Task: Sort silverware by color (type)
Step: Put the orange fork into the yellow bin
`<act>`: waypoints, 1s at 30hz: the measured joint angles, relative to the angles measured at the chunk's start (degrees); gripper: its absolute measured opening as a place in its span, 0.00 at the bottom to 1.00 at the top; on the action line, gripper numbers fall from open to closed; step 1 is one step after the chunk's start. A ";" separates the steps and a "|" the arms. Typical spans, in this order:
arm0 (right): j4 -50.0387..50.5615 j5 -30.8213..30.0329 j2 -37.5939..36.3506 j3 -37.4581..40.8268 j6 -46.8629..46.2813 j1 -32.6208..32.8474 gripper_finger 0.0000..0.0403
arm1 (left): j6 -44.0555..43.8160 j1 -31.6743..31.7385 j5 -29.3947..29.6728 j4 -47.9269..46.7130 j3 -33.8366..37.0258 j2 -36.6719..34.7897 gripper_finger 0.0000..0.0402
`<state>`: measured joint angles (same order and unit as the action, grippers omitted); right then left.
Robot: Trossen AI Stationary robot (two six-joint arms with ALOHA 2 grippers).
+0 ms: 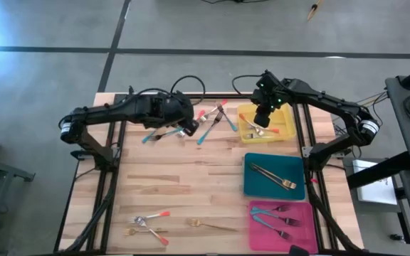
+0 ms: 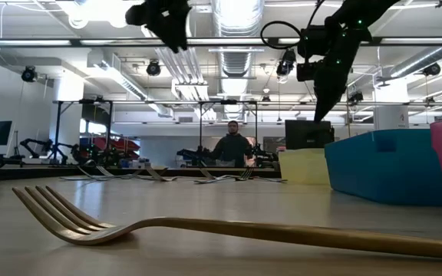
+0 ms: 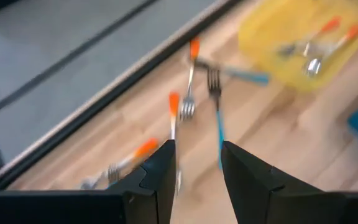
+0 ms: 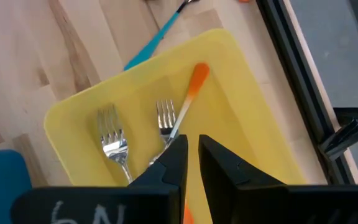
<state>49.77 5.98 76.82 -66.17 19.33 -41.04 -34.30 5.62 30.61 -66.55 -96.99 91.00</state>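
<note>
Loose silverware (image 1: pixel 216 117) lies at the table's far middle: forks with orange or teal handles. My left gripper (image 1: pixel 188 130) (image 3: pixel 197 165) hovers part open well above its near-left part; an orange-handled fork (image 3: pixel 174 115) lies beside one finger and a teal-handled fork (image 3: pixel 217 106) past the gap. My right gripper (image 1: pixel 260 122) (image 4: pixel 192 155) hangs above the yellow tray (image 4: pixel 229 81), open by a narrow gap. Two forks (image 4: pixel 114 140) (image 4: pixel 165 118) and an orange handle (image 4: pixel 194 81) lie in that tray. Its fingertips hold nothing.
A teal tray (image 1: pixel 258 186) holds gold forks (image 1: pixel 272 174); a pink tray (image 1: pixel 262 235) holds teal-handled forks. Near the front edge lie orange-handled pieces (image 1: pixel 151 217) and a gold fork (image 1: pixel 212 225) (image 2: pixel 206 226). A teal-handled fork (image 1: pixel 155 136) lies below the left arm. A person (image 2: pixel 232 149) stands beyond the table.
</note>
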 joint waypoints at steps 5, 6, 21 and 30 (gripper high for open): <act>-4.46 -2.15 0.11 0.00 -2.81 0.02 0.08 | -5.74 -1.93 -0.19 -15.35 0.00 -0.69 0.28; -6.67 -4.00 0.11 0.00 -4.93 0.02 0.08 | -7.12 -2.47 -0.19 -18.62 0.00 -0.95 0.28; -8.63 12.50 1.73 -0.04 -24.93 3.72 0.09 | -4.04 -20.18 -31.73 -6.64 26.74 -20.09 0.28; -8.82 9.68 1.73 -0.04 -31.77 16.19 0.09 | -5.23 -41.13 -39.10 29.95 47.91 -23.45 0.28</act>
<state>40.96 15.66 78.54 -66.22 -12.44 -24.84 -39.53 -35.51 -8.49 -36.61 -49.08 67.55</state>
